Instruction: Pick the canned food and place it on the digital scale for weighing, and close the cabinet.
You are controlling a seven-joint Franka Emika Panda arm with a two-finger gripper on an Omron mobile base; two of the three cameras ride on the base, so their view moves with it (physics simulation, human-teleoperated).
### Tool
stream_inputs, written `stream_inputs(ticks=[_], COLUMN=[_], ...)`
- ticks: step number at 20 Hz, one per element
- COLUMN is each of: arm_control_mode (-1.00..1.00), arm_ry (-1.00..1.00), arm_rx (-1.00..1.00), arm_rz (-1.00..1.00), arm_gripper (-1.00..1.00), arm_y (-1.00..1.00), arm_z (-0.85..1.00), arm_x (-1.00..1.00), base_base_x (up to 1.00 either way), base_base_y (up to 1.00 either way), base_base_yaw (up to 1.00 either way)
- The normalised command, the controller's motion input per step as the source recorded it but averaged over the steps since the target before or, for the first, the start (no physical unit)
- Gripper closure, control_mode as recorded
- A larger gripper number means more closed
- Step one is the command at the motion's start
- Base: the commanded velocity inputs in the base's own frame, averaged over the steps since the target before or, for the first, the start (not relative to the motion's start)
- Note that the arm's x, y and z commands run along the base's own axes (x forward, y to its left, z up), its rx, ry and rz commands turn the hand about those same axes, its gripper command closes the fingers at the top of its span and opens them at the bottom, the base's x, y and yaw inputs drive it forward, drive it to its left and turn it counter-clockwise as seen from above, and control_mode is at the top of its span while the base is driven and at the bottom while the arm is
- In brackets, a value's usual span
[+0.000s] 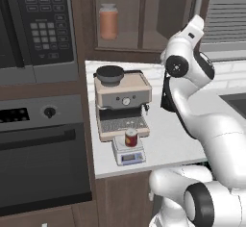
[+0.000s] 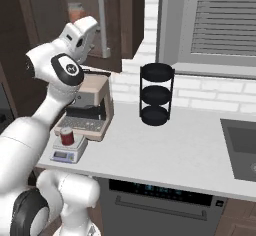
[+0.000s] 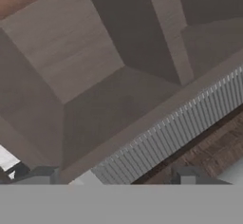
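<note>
The canned food [image 1: 131, 137] [image 2: 67, 136], a short red can with a silvery top, stands upright on the plate of the small white digital scale [image 1: 129, 157] [image 2: 67, 153] at the counter's front. Above it hangs the dark brown cabinet [image 1: 144, 14] with its glass-panelled door [image 2: 117, 25] and long grey bar handle [image 1: 198, 0] [image 2: 102, 22]. How far the door stands out I cannot tell. My hand is raised to the door's lower edge, just below and left of the handle. In the hand view my gripper [image 3: 116, 178] is open, nothing between its fingertips [image 3: 42, 175], and it faces dark wood panels.
A beige-and-steel espresso machine [image 1: 122, 101] [image 2: 90, 107] stands right behind the scale. An orange jar [image 1: 108, 21] sits in the cabinet. The microwave [image 1: 36, 26] and oven [image 1: 43, 149] are to the left; a black three-tier rack [image 2: 156, 94] and the sink [image 2: 242, 147] lie right, under a window blind [image 2: 225, 15].
</note>
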Motion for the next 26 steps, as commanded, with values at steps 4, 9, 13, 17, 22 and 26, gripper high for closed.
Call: stream_inputs(ticks=[4,9,13,17,22,26], arm_control_mode=[-1.0,-1.0,-1.0,-1.0,-1.0,-1.0], arm_ry=[0.0,0.0,0.0,0.0,0.0,0.06], arm_rx=[0.01,0.0,0.0,0.0,0.0,0.03], arm_rz=[0.01,0.01,0.02,0.02,0.03,0.03], arm_gripper=[-1.0,-1.0,-1.0,-1.0,-1.0,-1.0], arm_y=[-0.18,-0.17,-0.06,0.0,0.0,0.0], arm_z=[0.0,0.0,-0.03,-0.16,-0.3,-0.2], arm_x=[0.75,0.79,0.48,0.52,0.85,0.36], base_base_x=[0.0,0.0,0.0,0.0,0.0,0.0], base_base_y=[0.0,0.0,0.0,0.0,0.0,0.0], base_base_yaw=[0.0,0.0,0.0,0.0,0.0,0.0])
